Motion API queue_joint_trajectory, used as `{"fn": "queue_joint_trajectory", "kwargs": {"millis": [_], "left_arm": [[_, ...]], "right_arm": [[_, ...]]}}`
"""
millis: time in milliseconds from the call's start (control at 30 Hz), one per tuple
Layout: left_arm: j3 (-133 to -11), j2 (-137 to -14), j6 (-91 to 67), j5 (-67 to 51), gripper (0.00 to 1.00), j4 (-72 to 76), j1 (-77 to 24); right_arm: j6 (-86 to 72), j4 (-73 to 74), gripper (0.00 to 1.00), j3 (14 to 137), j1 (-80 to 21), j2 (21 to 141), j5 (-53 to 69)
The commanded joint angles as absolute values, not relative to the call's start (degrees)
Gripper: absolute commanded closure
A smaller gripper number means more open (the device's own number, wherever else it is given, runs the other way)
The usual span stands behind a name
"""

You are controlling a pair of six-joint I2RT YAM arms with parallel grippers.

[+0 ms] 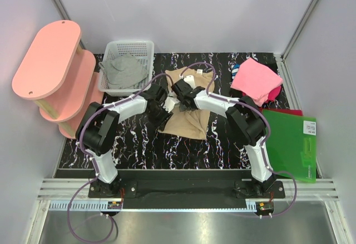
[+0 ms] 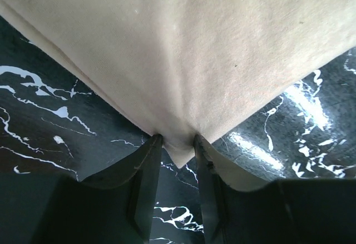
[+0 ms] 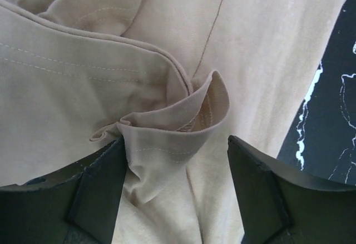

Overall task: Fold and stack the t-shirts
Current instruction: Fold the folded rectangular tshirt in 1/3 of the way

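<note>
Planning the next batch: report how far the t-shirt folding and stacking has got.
Done: the pink t-shirt looks roughly folded, at the right rear. In hand: the tan t-shirt lies rumpled mid-table; the left gripper pinches one corner, and the right gripper stands open around a rolled edge. Left: the grey t-shirt sits crumpled in the white basket, and the three are not yet stacked.

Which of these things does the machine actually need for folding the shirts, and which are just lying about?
Part of the job:
tan t-shirt, under both arms
grey t-shirt, in the basket
pink t-shirt, at the far right

Just lying about:
white basket
green sheet
pink shelf
</note>
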State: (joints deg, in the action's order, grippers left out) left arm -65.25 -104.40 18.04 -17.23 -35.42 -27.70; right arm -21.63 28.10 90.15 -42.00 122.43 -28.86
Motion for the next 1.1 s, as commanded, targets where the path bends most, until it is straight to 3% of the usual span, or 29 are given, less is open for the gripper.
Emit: {"fn": "queue_joint_trajectory", "kwargs": {"millis": [0,433,833,1067], "left_arm": [[-60.38,-109.25,20.04,-11.52,0.63,-35.16,-29.71],[-57.57,-105.47,20.83,-11.78,0.63,-36.21,-30.94],[-57.13,-104.94,20.83,-12.13,0.63,-37.53,-31.55],[-57.13,-104.85,20.48,-12.22,0.63,-37.62,-31.55]], "right_arm": [[-18.64,28.03,0.21,89.73,-39.03,117.16,-26.73],[-15.21,30.15,0.18,88.77,-30.24,117.59,-24.26],[-22.22,47.69,0.18,101.15,-23.82,120.68,-38.41],[-24.87,46.49,0.19,101.25,-29.08,113.38,-11.89]]}}
